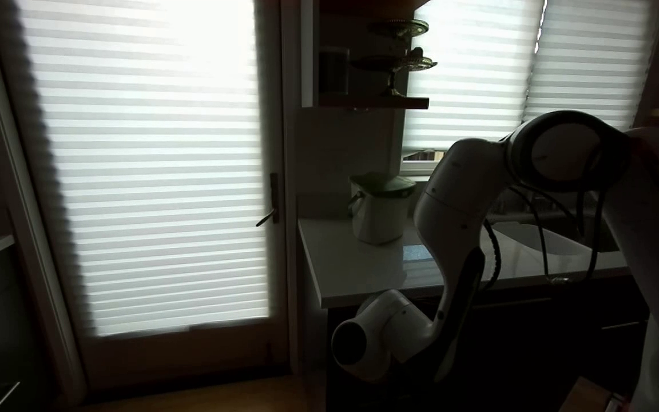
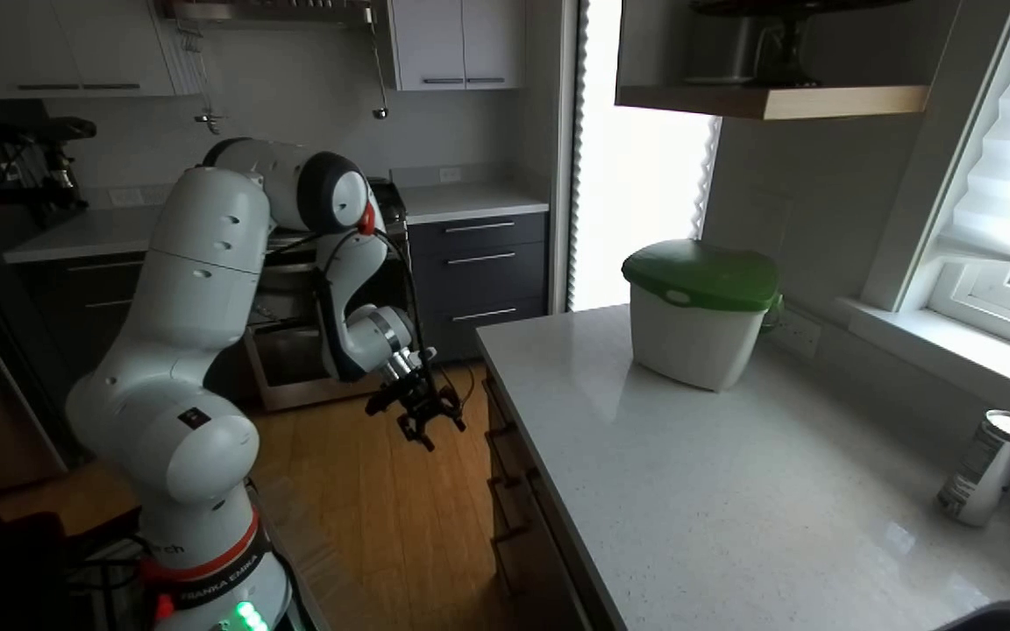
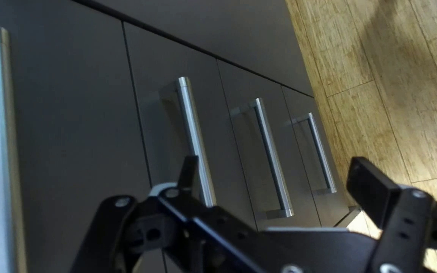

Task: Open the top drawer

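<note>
The top drawer is the dark flat front at the left of the wrist view. Its silver bar handle runs along the left edge. Lower drawers with similar bars lie to its right, and all fronts look flush. In an exterior view the drawer fronts below the pale worktop are seen at a steep angle. My gripper is open and empty. Its left finger overlaps the second drawer's handle in view; touching is not visible. In an exterior view the gripper hangs beside the cabinet, apart from it.
A white bin with a green lid stands on the worktop, with a can farther right. The wooden floor lies below the gripper. Dark grey drawers stand beyond the arm. A blind-covered door is beside the cabinet.
</note>
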Motion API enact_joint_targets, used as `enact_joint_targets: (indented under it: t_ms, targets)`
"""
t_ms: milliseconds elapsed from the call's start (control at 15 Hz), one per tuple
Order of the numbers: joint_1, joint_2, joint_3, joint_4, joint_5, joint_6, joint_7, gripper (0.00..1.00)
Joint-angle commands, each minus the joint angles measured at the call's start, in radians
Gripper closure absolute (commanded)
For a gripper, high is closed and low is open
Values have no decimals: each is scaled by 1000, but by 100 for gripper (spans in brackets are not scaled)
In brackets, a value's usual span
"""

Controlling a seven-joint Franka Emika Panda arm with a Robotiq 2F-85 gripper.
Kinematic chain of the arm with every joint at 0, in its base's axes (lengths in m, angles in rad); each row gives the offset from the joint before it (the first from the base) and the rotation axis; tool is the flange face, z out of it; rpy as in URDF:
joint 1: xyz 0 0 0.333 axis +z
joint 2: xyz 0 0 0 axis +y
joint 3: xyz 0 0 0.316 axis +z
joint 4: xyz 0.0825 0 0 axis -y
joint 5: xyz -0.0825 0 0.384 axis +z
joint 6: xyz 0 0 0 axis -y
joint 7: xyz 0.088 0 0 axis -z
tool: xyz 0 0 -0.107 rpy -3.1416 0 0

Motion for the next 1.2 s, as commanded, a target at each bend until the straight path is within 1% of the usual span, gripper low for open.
enact_joint_targets:
  t_ms: [0,67,267,333,600,1133]
  targets:
    - [34,116,-36,76,-95,-11,70,0]
    - [32,140,-41,90,-126,3,85,0]
    - [33,203,-50,141,-191,-24,131,0]
    - [42,221,-58,160,-228,-42,152,0]
    - [36,285,-55,226,-295,-112,189,0]
    - [20,386,-44,329,-364,-184,213,0]
